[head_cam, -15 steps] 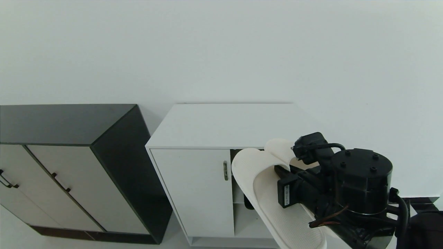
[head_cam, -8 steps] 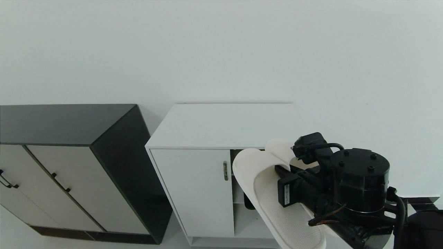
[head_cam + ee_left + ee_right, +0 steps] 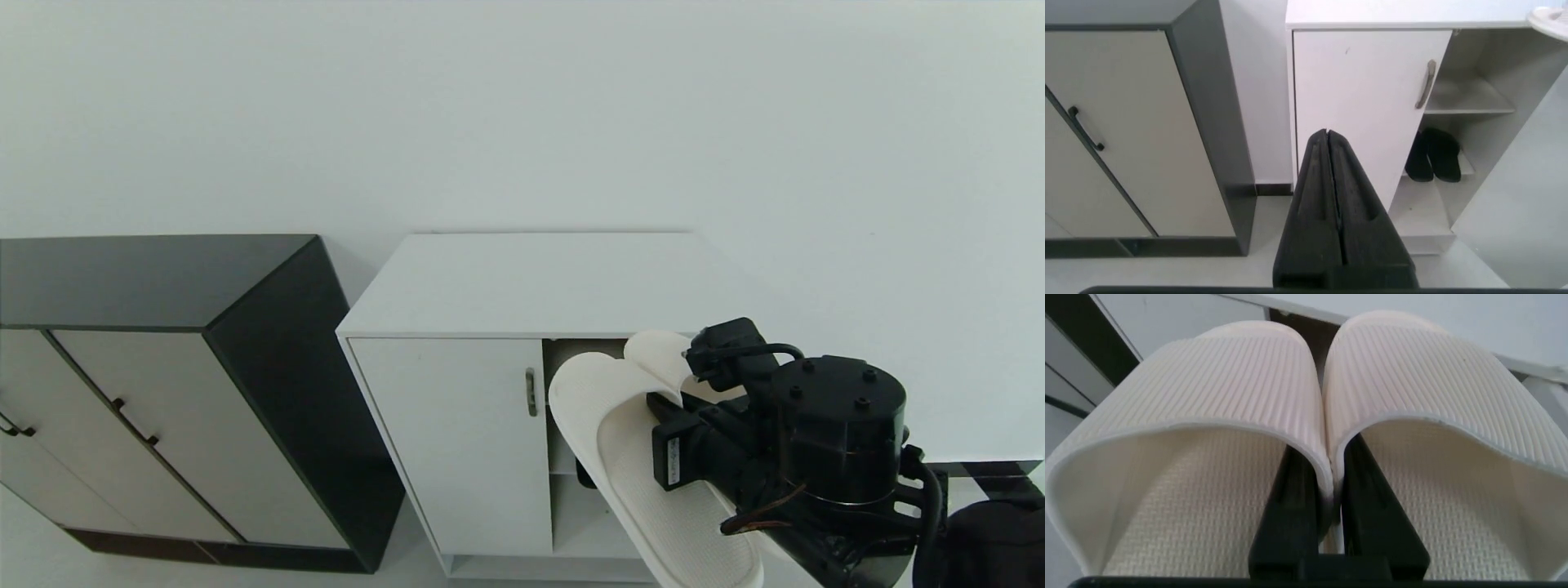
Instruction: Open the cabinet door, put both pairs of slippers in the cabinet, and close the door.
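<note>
Slippers (image 3: 645,490) are hanging at lower right of the head frame, my right gripper (image 3: 1333,498) pinching their inner walls together, so I'm planning a toes-first entry into the cabinet (image 3: 531,286) opening, clearing the shelf (image 3: 1466,98) and the black pair (image 3: 1433,155).

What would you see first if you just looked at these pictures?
The pair of cream slippers, pinched together in the right gripper, right in front of the open side of the white cabinet. Next, the black slippers already sitting low inside it.
</note>
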Robot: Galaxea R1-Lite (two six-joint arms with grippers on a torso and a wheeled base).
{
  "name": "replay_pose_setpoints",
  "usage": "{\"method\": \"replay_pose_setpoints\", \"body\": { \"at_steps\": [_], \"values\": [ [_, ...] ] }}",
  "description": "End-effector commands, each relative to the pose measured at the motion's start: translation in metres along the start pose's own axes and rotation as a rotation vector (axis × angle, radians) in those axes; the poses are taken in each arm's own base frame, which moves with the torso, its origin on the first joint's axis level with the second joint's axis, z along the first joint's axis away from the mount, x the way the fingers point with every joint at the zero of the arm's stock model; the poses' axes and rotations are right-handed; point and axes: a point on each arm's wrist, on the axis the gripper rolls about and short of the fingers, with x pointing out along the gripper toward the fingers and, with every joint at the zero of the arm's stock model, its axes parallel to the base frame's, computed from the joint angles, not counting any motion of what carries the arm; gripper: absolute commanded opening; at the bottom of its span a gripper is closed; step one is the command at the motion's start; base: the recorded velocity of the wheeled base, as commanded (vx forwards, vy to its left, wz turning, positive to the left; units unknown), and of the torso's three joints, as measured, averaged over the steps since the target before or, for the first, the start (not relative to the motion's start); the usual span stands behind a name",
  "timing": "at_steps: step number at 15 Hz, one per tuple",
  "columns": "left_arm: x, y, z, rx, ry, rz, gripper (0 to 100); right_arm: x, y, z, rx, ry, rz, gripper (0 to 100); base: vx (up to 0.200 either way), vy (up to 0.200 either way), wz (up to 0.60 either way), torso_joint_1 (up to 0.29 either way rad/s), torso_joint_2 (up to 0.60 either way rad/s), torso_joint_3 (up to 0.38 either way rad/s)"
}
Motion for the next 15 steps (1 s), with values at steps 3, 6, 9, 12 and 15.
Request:
{"method": "replay_pose_setpoints", "body": {
  "at_steps": [3, 6, 9, 12, 15],
  "values": [
    [0.0, 0.0, 0.0, 0.0, 0.0, 0.0, 0, 0.001, 0.0005, -0.0021, -0.004, 0.007, -0.001, 0, 0.0, 0.0, 0.0, -0.217, 0.51, 0.281],
    [0.0, 0.0, 0.0, 0.0, 0.0, 0.0, 0, 0.001, 0.0005, -0.0021, -0.004, 0.007, -0.001, 0, 0.0, 0.0, 0.0, -0.225, 0.55, 0.312],
    [0.0, 0.0, 0.0, 0.0, 0.0, 0.0, 0, 0.003, 0.0011, -0.0049, -0.009, 0.016, -0.007, 0, 0.0, 0.0, 0.0, -0.219, 0.53, 0.313],
    [0.0, 0.0, 0.0, 0.0, 0.0, 0.0, 0, 0.0038, 0.0009, -0.0057, -0.01, 0.018, -0.009, 0, 0.0, 0.0, 0.0, -0.194, 0.52, 0.315],
    [0.0, 0.0, 0.0, 0.0, 0.0, 0.0, 0, 0.0036, 0.0008, -0.0061, -0.013, 0.02, -0.009, 0, 0.0, 0.0, 0.0, -0.181, 0.5, 0.313]
  ]
}}
